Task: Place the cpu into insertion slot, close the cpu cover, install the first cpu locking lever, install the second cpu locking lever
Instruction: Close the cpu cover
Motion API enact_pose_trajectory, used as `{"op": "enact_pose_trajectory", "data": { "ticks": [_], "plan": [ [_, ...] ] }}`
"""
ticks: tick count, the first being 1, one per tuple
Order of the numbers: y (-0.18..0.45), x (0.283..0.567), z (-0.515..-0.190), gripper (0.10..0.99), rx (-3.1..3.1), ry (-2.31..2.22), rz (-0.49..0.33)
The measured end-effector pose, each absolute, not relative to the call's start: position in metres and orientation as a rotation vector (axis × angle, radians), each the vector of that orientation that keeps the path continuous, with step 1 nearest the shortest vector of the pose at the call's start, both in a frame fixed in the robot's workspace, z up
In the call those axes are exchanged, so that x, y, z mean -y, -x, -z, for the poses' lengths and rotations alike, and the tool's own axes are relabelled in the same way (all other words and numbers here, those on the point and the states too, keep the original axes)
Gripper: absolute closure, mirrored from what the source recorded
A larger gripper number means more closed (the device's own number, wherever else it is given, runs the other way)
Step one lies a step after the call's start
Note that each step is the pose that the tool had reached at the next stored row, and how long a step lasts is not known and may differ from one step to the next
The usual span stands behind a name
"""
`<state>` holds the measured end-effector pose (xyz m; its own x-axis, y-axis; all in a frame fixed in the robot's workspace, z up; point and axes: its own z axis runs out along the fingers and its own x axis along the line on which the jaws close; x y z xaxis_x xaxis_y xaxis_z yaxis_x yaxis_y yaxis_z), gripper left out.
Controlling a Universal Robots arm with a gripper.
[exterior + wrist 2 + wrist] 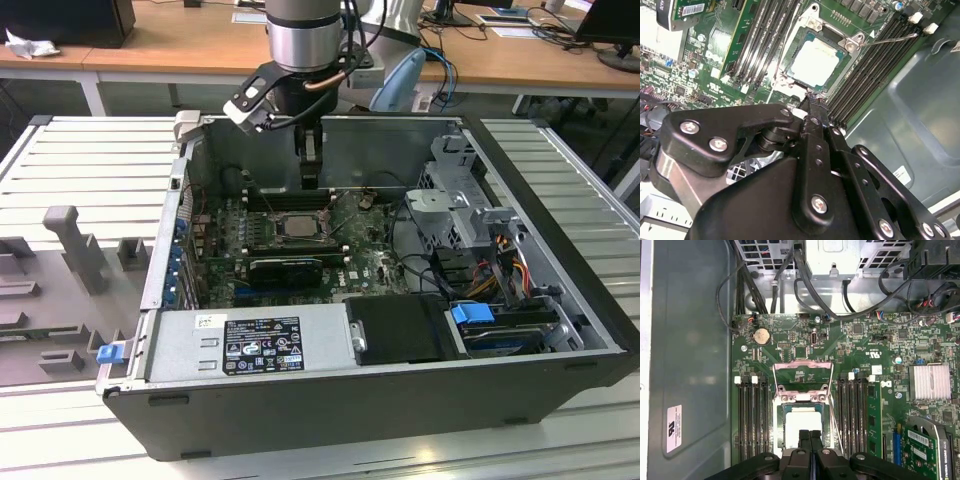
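Observation:
The cpu lies flat in the insertion slot, its pale metal top facing up; it also shows in the second wrist view and the exterior view. The cpu cover is swung open off the chip, hinged at the socket's edge farthest from my fingers. A thin wire locking lever sticks out over the memory slots, and another runs along the socket's other side. My gripper hangs just above the socket's near edge, fingers pressed together with nothing between them; it is also in view here.
The motherboard sits in an open computer case on a slatted metal table. Long black memory slots flank the socket on both sides. A graphics card, power supply, cable bundles and a drive cage crowd the case.

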<state>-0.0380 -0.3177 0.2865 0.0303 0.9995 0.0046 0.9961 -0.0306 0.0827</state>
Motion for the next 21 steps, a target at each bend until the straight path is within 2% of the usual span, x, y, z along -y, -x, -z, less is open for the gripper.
{"op": "enact_pose_trajectory", "data": {
  "ticks": [21],
  "plan": [
    [0.002,0.318,-0.289,0.980,-2.152,-2.219,-0.084]
  ]
}}
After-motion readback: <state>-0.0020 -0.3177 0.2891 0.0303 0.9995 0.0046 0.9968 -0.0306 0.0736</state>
